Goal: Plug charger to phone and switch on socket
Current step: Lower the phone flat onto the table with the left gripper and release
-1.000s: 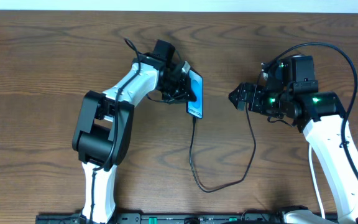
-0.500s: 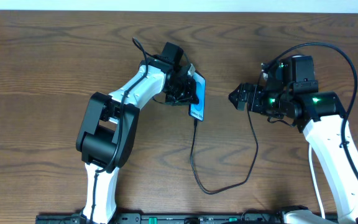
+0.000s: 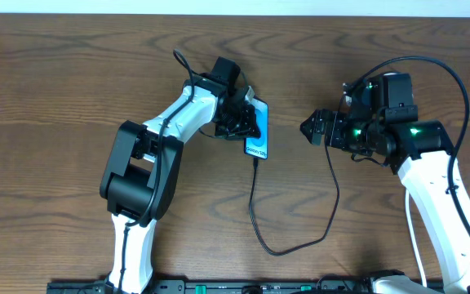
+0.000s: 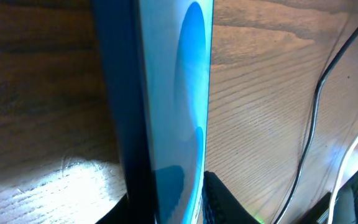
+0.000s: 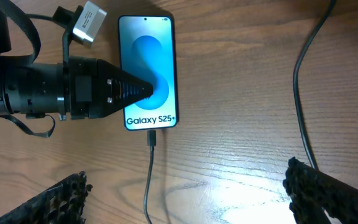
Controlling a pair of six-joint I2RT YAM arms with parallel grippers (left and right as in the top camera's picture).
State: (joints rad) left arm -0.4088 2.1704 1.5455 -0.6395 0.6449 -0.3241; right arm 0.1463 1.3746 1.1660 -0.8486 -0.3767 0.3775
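The phone (image 3: 258, 131) lies near the table's middle, its light-blue screen reading "Galaxy S25+" in the right wrist view (image 5: 146, 68). My left gripper (image 3: 243, 122) is opening at the phone's left edge, one finger across the screen (image 5: 143, 90). The left wrist view shows the phone edge-on (image 4: 166, 93) between the fingers (image 4: 173, 208). The charger's connector (image 5: 151, 138) sits in the phone's bottom port. Its black cable (image 3: 251, 204) loops toward the front and back up to the right. My right gripper (image 3: 308, 128) is open and empty, right of the phone (image 5: 188, 199). The socket is out of view.
The wooden table's far edge (image 3: 235, 13) runs along the top of the overhead view. A black rail with the arm bases (image 3: 243, 286) lines the front edge. The right arm's own thick black cable (image 3: 447, 73) arcs above it.
My left arm has shifted a little with the phone in its grip, then begun to open its gripper. The right arm has not moved.
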